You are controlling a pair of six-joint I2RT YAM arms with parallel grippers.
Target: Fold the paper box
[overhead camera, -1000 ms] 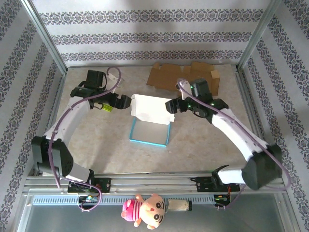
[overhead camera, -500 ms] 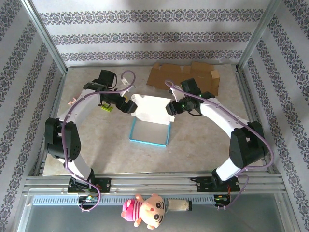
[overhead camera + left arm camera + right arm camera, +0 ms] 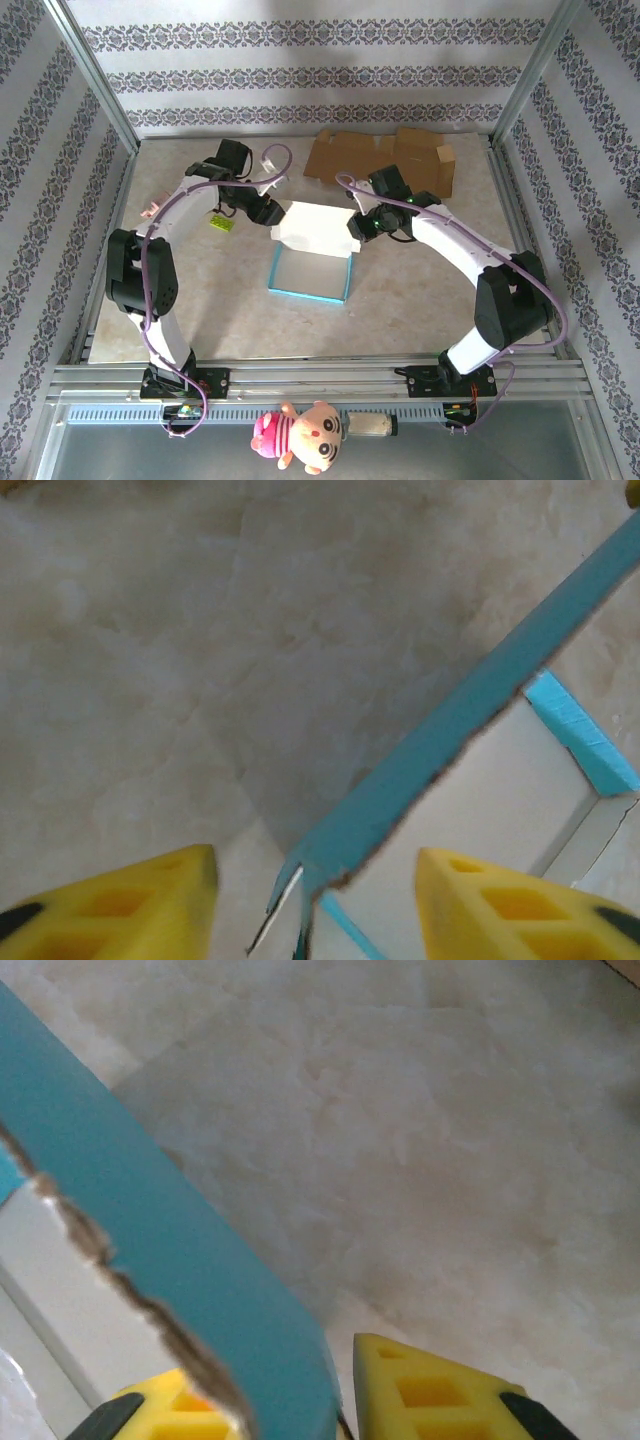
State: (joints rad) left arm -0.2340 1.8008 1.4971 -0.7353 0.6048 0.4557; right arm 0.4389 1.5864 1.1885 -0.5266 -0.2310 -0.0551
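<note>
On the left of the marble-patterned table (image 3: pixel 200 290), the left arm curves inward from its base, past a small yellow-green scrap (image 3: pixel 220 223) lying on the table just beside it. The left gripper (image 3: pixel 272 215) sits at the left corner of the paper box (image 3: pixel 312 228). In the left wrist view, the left gripper (image 3: pixel 315 858) is closing: its yellow fingers (image 3: pixel 140 900) stand apart on either side of the corner of the box's blue-edged flap (image 3: pixel 470 695), with bare table showing in the gaps.

The box lies at the centre of the table, a shallow tray with a blue rim and a white panel raised along its far side, spanning the space between the two grippers. Behind it, against the back wall, lies a flattened piece of brown cardboard (image 3: pixel 380 160), well apart from the box.

On the right, the right gripper (image 3: pixel 355 225) meets the white panel's right corner. In the right wrist view, the right gripper (image 3: pixel 275 1360) is drawn close around the blue flap (image 3: pixel 150 1210), which covers part of one yellow finger while the other finger (image 3: pixel 430 1390) sits just beside its edge. Whether the flap is actually pinched cannot be told.

A pink plush toy (image 3: pixel 300 432) rests on the rail in front of the arm bases.
</note>
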